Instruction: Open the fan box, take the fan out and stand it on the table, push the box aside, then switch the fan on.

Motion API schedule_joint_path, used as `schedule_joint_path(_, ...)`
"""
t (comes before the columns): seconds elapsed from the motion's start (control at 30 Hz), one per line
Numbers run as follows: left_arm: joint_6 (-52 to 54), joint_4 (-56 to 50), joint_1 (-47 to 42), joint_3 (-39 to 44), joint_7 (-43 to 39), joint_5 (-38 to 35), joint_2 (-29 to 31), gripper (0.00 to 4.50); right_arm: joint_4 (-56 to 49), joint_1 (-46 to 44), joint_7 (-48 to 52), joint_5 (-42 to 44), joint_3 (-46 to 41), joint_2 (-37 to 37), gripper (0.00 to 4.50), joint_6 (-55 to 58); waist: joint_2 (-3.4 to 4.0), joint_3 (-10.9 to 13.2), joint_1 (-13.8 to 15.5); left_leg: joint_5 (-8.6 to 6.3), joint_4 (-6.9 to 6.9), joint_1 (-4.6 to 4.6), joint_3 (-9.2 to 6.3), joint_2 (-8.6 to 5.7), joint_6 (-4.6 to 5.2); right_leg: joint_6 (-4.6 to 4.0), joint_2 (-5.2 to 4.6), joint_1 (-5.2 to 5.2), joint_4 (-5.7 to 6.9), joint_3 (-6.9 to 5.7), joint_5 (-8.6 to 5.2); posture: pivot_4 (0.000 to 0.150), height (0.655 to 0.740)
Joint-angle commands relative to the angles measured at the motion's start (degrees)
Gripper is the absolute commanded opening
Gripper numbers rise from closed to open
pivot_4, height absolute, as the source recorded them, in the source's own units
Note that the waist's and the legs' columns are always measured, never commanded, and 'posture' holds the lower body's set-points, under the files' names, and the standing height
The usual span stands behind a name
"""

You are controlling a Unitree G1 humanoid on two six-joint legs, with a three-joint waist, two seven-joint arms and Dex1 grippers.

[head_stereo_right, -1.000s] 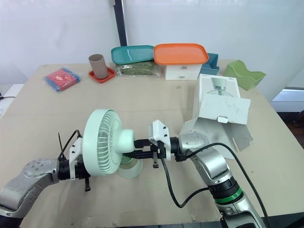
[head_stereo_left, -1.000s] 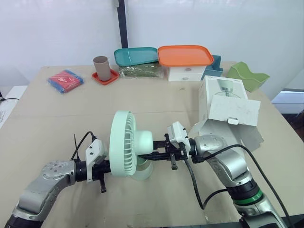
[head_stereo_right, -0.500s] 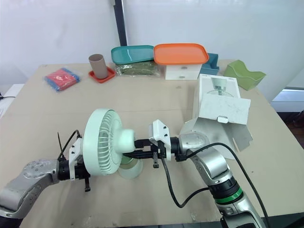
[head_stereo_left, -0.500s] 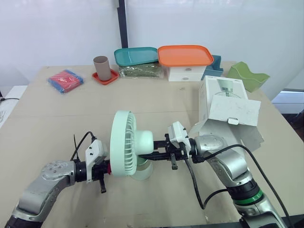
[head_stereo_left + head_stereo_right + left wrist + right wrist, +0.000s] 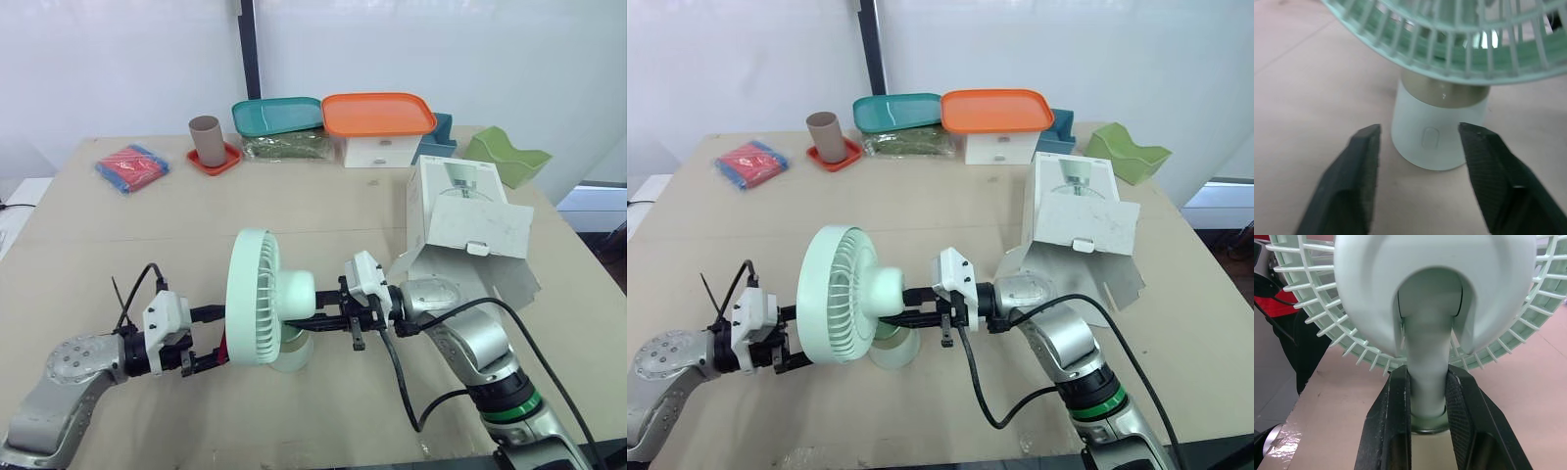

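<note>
The mint-green fan (image 5: pixel 263 311) stands upright on the table (image 5: pixel 118 245), a little toward the front of its middle. My right gripper (image 5: pixel 312 320) reaches in from the right and is shut on the fan's neck (image 5: pixel 1427 357); a black finger presses each side. My left gripper (image 5: pixel 1419 129) is open, low on the fan's left. Its fingers (image 5: pixel 1359 161) stand apart in front of the white base (image 5: pixel 1437 142), clear of it, and the base's button (image 5: pixel 1429 137) faces them. The white fan box (image 5: pixel 464 217) lies open to the right, its flap hanging.
Along the back edge stand a brown cup (image 5: pixel 207 140) on a red coaster, a teal tray (image 5: pixel 277 115), an orange-lidded container (image 5: pixel 380 125) and a green holder (image 5: pixel 506 155). A red-and-blue cloth (image 5: pixel 131 165) lies at the back left.
My left gripper has drawn back to the left from the fan's base and opened. The fan and my right gripper have stayed put.
</note>
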Motion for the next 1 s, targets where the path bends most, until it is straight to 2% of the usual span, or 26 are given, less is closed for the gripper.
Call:
schedule_joint_path(0.03, -2.04, 1.01, 1.34, 2.92, -0.38, -1.37, -0.12, 4.26, 0.26, 0.01, 0.38, -0.33, 0.59, -0.84, 0.50, 0.86, 0.00, 0.00, 0.00, 0.00, 0.00, 0.00, 0.00, 0.00, 0.00, 0.00, 0.00, 0.00, 0.00, 0.00, 0.00, 0.150, 0.7400)
schedule_joint_path(0.07, -2.90, 1.41, 1.38, 3.09, -0.47, -1.12, -0.23, 4.41, 0.14, -0.17, 0.20, 0.03, 0.31, -0.66, 0.50, 1.07, 0.00, 0.00, 0.01, 0.00, 0.00, 0.00, 0.00, 0.00, 0.00, 0.00, 0.00, 0.00, 0.00, 0.00, 0.00, 0.150, 0.7400)
schedule_joint_path(0.37, -6.23, 1.59, 2.25, 3.44, -0.53, -1.13, -0.83, 4.41, 2.74, -9.73, -1.60, 5.80, -5.46, 1.27, 0.50, 6.42, 0.01, 0.06, -0.06, 0.00, 0.00, -0.09, 0.01, 0.00, 0.00, -0.03, 0.00, -0.11, 0.00, 0.00, 0.02, 0.150, 0.7400)
schedule_joint_path(0.57, -6.87, 0.94, 2.02, 3.23, 0.57, -1.09, -1.57, 4.41, 13.47, -16.82, 1.08, 4.70, -7.08, 2.69, 0.50, 4.17, 0.01, 0.06, -0.05, -0.01, -0.02, -0.12, 0.00, 0.02, 0.02, -0.04, 0.00, -0.15, -0.01, -0.03, 0.02, 0.150, 0.7400)
schedule_joint_path(1.0, -4.94, -1.72, 1.02, 1.75, 4.27, -1.47, -2.63, 4.41, 38.91, -27.53, 9.62, -2.52, -6.37, 7.88, 0.50, -10.22, 0.03, 0.08, -0.15, -0.02, -0.03, -0.14, 0.05, 0.05, 0.03, -0.12, -0.01, -0.22, 0.00, -0.03, 0.07, 0.150, 0.7400)
